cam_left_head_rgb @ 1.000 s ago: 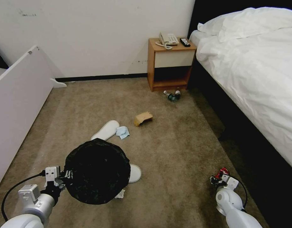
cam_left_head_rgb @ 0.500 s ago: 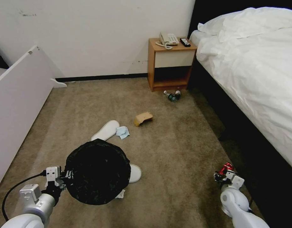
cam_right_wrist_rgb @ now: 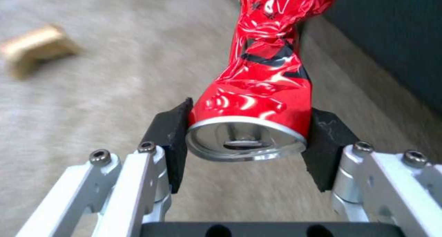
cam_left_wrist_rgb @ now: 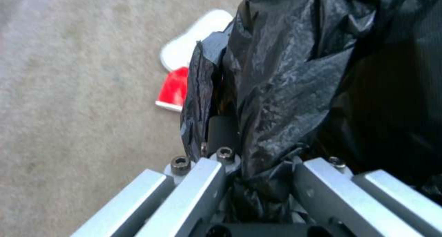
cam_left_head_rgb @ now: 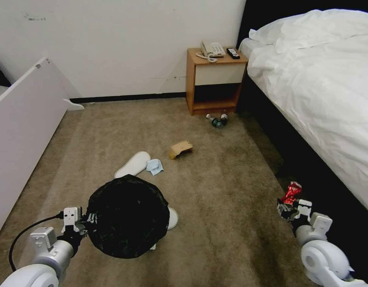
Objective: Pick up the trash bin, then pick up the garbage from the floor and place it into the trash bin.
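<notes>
The trash bin (cam_left_head_rgb: 128,217), lined with a crinkly black bag (cam_left_wrist_rgb: 299,74), hangs above the carpet with my left gripper (cam_left_head_rgb: 86,221) shut on its rim. My right gripper (cam_left_head_rgb: 289,207) is shut on a crushed red can (cam_left_head_rgb: 291,192), low beside the bed; both pads (cam_right_wrist_rgb: 172,140) press the can's (cam_right_wrist_rgb: 258,92) top end. Garbage on the floor: a white slipper (cam_left_head_rgb: 132,164), a light-blue cloth (cam_left_head_rgb: 154,166), a brown cardboard piece (cam_left_head_rgb: 180,148), and bottles (cam_left_head_rgb: 217,119). A second slipper (cam_left_head_rgb: 172,218) is half hidden under the bin. A red packet (cam_left_wrist_rgb: 174,88) lies by it.
The bed (cam_left_head_rgb: 331,91) with its dark base runs along the right. A wooden nightstand (cam_left_head_rgb: 215,79) with a phone and remote stands at the far wall. A white panel (cam_left_head_rgb: 20,127) leans on the left. Open carpet lies between the bin and the bed.
My right gripper has risen with the red can, which now points upward. The left arm and the bin have shifted slightly right.
</notes>
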Tool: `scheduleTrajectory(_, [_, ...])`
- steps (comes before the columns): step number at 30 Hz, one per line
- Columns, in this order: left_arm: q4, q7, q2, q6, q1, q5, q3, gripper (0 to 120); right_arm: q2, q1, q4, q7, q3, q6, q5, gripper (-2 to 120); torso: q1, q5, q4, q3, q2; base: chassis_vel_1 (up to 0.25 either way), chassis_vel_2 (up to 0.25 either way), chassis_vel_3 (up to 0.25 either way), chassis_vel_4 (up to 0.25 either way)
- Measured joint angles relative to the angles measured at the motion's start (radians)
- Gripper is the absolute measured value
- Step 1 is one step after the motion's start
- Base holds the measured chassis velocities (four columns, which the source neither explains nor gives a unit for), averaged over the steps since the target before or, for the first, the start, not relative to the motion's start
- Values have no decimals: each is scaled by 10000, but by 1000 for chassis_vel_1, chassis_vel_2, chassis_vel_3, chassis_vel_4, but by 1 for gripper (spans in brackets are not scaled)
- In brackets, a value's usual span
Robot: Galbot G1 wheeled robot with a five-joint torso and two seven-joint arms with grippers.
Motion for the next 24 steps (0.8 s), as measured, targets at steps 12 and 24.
scheduleTrajectory(12, [-361,-632,650,1287,-315,-742,724,0,-2041,-702,2531,-1484,1061,325,157,49,0,-2,2,1,2,0,0,0,0])
scheduleTrajectory(24, [-391,-1296,645,1524,-852,-656,2346,0,-4441,-555,3512,-2688,1520,889,514,49,0,-2,1,2,1,0,0,0,0])
